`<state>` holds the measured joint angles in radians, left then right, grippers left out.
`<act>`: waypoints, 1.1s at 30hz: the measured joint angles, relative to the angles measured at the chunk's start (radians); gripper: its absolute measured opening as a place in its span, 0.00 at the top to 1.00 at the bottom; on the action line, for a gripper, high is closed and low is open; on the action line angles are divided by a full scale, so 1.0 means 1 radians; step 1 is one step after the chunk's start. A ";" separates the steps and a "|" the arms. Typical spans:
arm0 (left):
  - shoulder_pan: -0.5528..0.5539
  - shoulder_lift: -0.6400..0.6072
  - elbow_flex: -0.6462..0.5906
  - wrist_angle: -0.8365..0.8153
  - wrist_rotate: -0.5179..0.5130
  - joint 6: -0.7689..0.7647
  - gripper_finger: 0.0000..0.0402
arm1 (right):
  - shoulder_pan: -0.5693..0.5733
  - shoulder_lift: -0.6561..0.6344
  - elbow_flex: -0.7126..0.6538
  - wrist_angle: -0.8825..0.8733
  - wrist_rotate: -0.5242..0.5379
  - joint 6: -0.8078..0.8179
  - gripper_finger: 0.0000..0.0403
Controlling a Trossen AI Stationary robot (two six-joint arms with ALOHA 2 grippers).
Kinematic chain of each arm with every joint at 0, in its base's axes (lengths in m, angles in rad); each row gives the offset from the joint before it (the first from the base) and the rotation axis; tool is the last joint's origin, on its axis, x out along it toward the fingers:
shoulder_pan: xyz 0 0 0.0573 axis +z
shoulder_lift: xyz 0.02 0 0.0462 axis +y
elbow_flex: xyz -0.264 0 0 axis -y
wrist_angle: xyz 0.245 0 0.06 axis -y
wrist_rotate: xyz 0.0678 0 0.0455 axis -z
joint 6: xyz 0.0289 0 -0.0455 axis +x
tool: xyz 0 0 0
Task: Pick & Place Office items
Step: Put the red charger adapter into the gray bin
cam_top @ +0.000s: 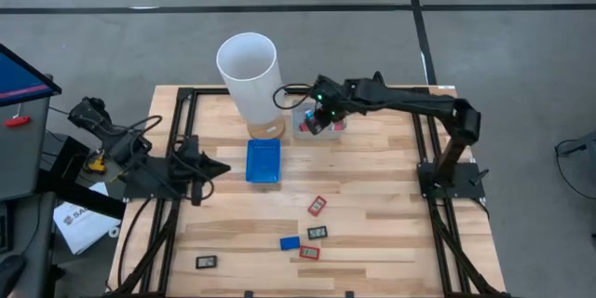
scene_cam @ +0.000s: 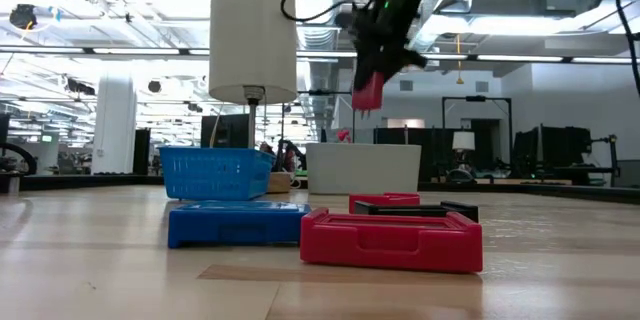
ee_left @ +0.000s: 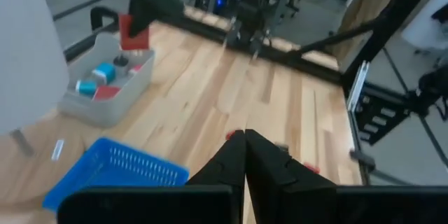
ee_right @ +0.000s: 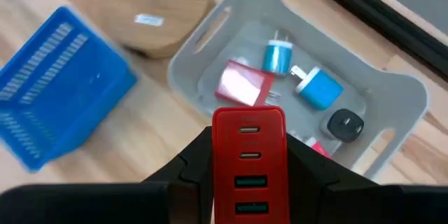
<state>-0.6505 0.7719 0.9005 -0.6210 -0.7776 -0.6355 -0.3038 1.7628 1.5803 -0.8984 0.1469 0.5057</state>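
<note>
My right gripper (ee_right: 248, 155) is out over the grey bin (ee_right: 392, 91) near the table's far edge, shut on a red rectangular block with ports (ee_right: 248, 140). In the low view the red block (scene_cam: 368, 91) hangs high above the bin (scene_cam: 362, 167). Inside the bin lie two blue-and-white plugs (ee_right: 278, 56), a red-and-white piece (ee_right: 243, 84) and a black round piece (ee_right: 346, 122). More small items lie flat on the near table: red (cam_top: 318, 206), black (cam_top: 318, 233), blue (cam_top: 290, 242), red (cam_top: 309, 252), black (cam_top: 207, 262). My left gripper (cam_top: 222, 168) waits shut at the table's left. My right gripper pinches the red block by its two long sides (ee_right: 220, 157), one finger (ee_right: 189, 164) on each side. The fingers come from above, pointing down, and lie along the block. The block is lifted clear and hangs upright below the fingers (scene_cam: 385, 40), over the grey bin.
A blue mesh basket (cam_top: 264, 161) stands at mid-table just in front of my left gripper. A tall white cylinder (cam_top: 248, 74) on a round wooden base (ee_right: 157, 7) stands beside the grey bin. Black frame rails (cam_top: 438, 214) run along both table sides.
</note>
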 joint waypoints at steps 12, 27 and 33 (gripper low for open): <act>-0.082 0.020 0.000 -0.204 -0.001 -0.161 1.00 | -0.117 0.026 0.002 0.022 -0.044 0.060 0.73; -0.083 0.029 -0.001 -0.183 0.005 -0.162 1.00 | -0.158 0.158 0.002 0.039 -0.020 0.123 0.73; -0.083 0.031 -0.001 -0.167 0.011 -0.162 1.00 | -0.163 0.168 0.000 0.048 -0.041 0.111 0.73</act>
<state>-0.7338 0.8028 0.8997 -0.7880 -0.7670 -0.7979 -0.4673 1.9308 1.5799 -0.8503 0.1054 0.6171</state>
